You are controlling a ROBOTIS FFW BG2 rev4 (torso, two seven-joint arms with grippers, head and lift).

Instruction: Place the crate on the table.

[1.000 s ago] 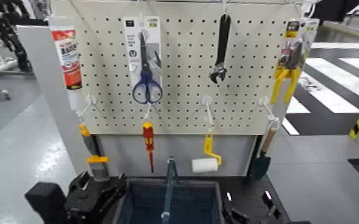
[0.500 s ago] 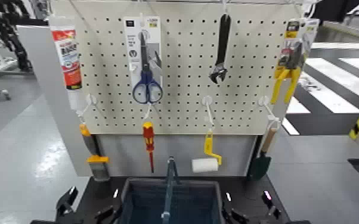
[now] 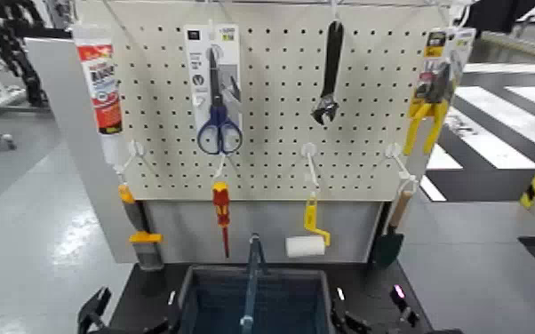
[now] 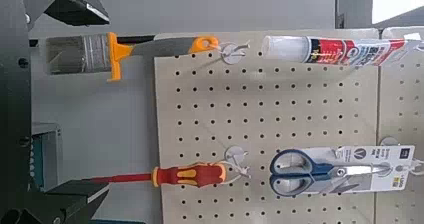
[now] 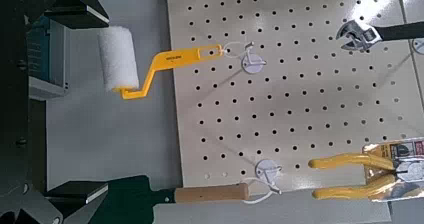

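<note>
The dark blue-grey crate with its thin blue handle bar stands on the black table, in front of the pegboard. My left gripper is open and empty beside the crate's left side, apart from it. My right gripper is open and empty beside the crate's right side. In the left wrist view the left gripper has its jaws wide apart, with a crate corner at the edge. In the right wrist view the right gripper is also wide open beside the crate.
The beige pegboard rises just behind the crate. On it hang scissors, a wrench, yellow pliers, a sealant tube, a red screwdriver, a paint roller and a brush.
My left arm has drawn back from the crate's left side; only its open fingertips still show. The crate and the right gripper have not moved.
</note>
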